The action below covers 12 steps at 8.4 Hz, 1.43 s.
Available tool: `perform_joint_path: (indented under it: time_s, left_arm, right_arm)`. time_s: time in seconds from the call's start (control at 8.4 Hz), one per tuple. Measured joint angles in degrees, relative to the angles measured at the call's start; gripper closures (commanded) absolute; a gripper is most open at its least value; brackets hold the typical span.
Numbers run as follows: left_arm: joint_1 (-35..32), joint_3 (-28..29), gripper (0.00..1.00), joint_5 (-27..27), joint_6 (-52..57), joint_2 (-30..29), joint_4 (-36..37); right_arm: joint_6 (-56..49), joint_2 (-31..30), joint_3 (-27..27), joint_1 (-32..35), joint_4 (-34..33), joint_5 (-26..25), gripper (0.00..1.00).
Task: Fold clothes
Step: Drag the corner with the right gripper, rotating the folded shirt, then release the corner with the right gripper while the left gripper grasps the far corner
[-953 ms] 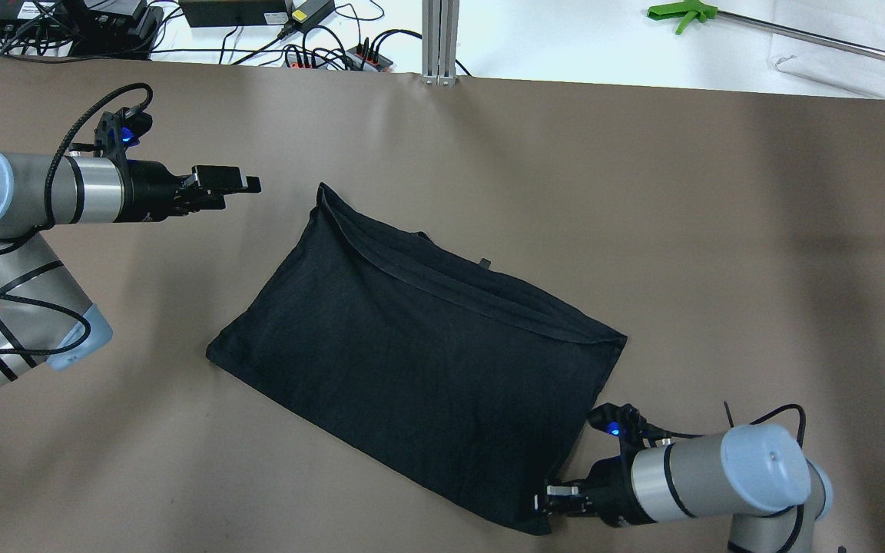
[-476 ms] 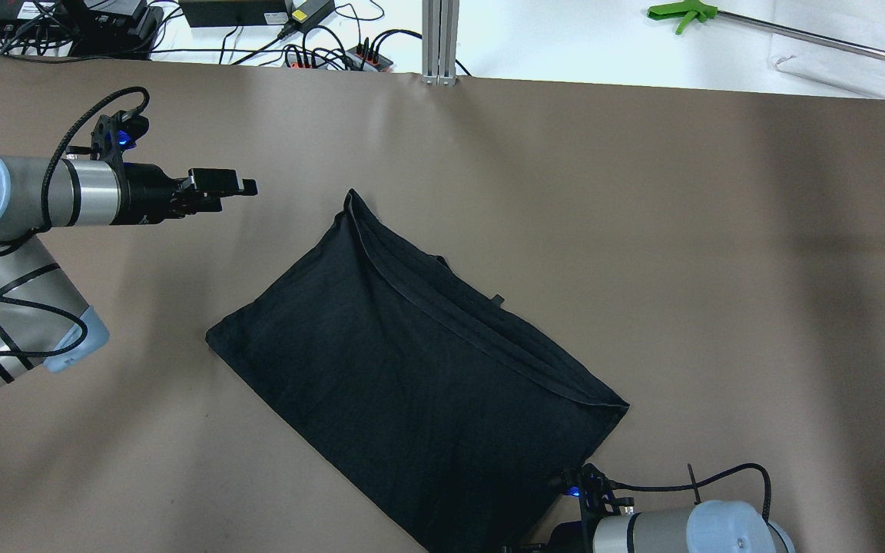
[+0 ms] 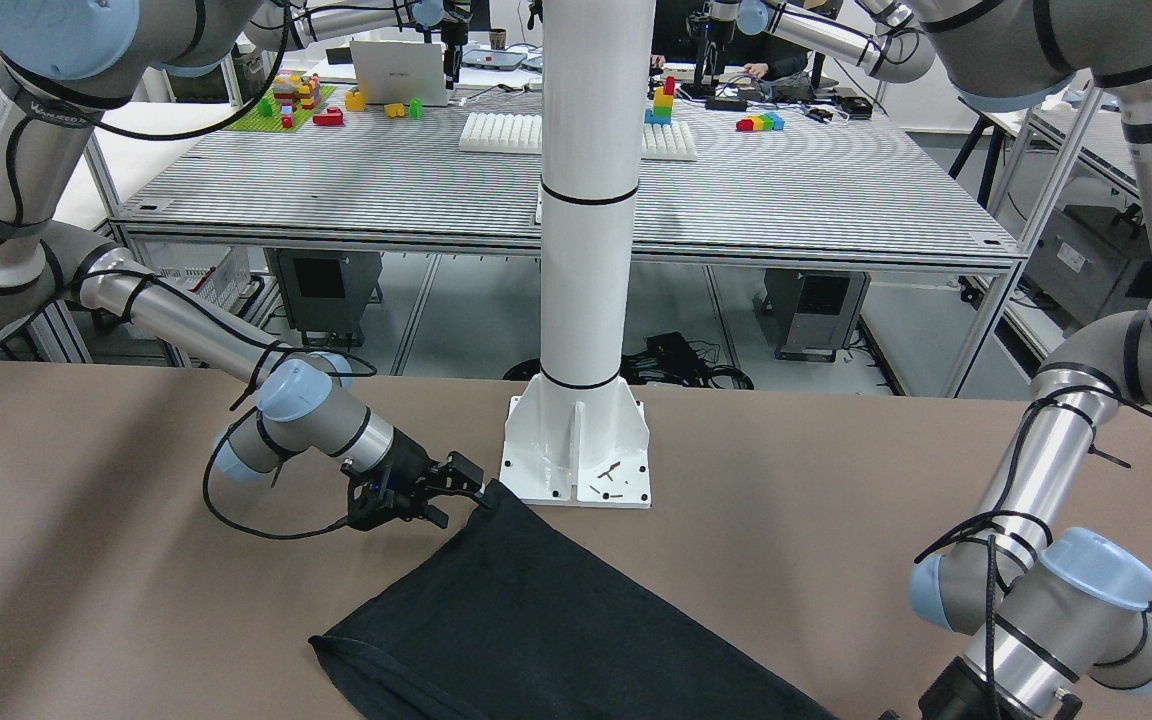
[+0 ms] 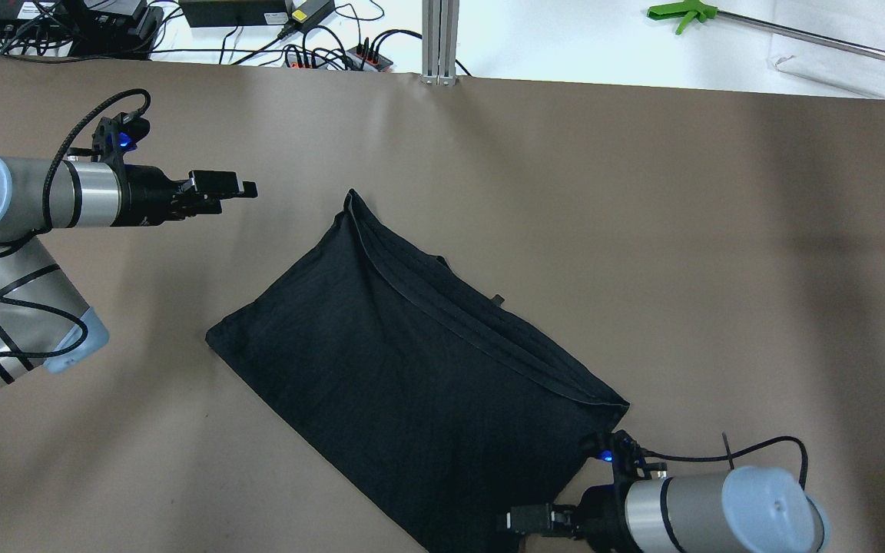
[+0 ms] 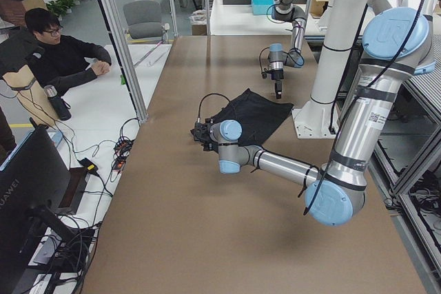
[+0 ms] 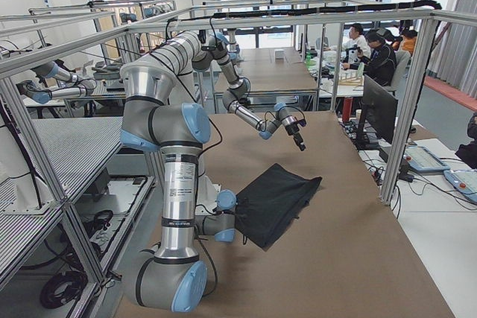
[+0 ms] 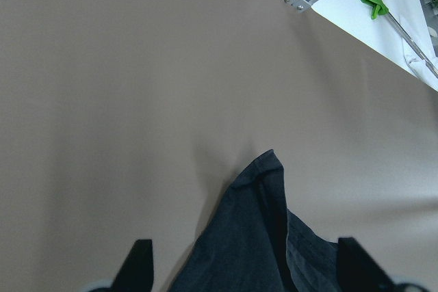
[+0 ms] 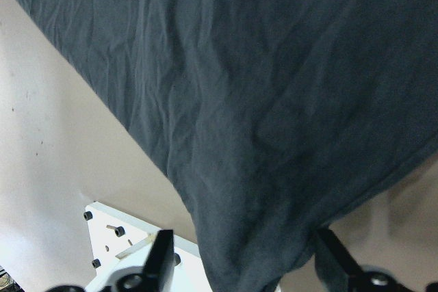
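Observation:
The clothes are one black fabric piece, folded and lying flat and diagonal on the brown table; it also shows in the front view. My right gripper is at the cloth's near right corner, beside the white pole's base. In the right wrist view its fingers stand apart with the cloth's corner lying between them; it looks open. My left gripper hovers open and empty, left of the cloth's far corner and apart from it.
The white pole's base plate stands on the table right behind the cloth's corner and shows in the right wrist view. Cables and power strips lie beyond the far table edge. An operator sits at the side.
The right gripper dragged the cloth's corner toward the robot, turning the cloth, then came back into view while the cloth stayed put. The left gripper barely moved.

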Motion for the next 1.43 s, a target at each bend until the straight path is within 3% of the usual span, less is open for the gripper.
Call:
perform_joint_path:
  time_s: [0.36, 0.71, 1.43]
  left_arm:
    - [0.1, -0.85, 0.06, -0.59, -0.11, 2.7, 0.27]
    - [3.82, -5.94, 0.06, -0.3, -0.17, 10.47, 0.56]
    - [12.09, -7.25, 0.06, 5.31, -0.02, 13.51, 4.85]
  right_arm:
    - [-0.63, -0.52, 0.03, 12.04, -2.45, 8.87, 0.06]
    - [-6.12, 1.42, -0.18, 21.52, -9.16, 10.19, 0.06]
    - [-8.12, 3.16, -0.15, 24.43, -13.61, 9.83, 0.06]
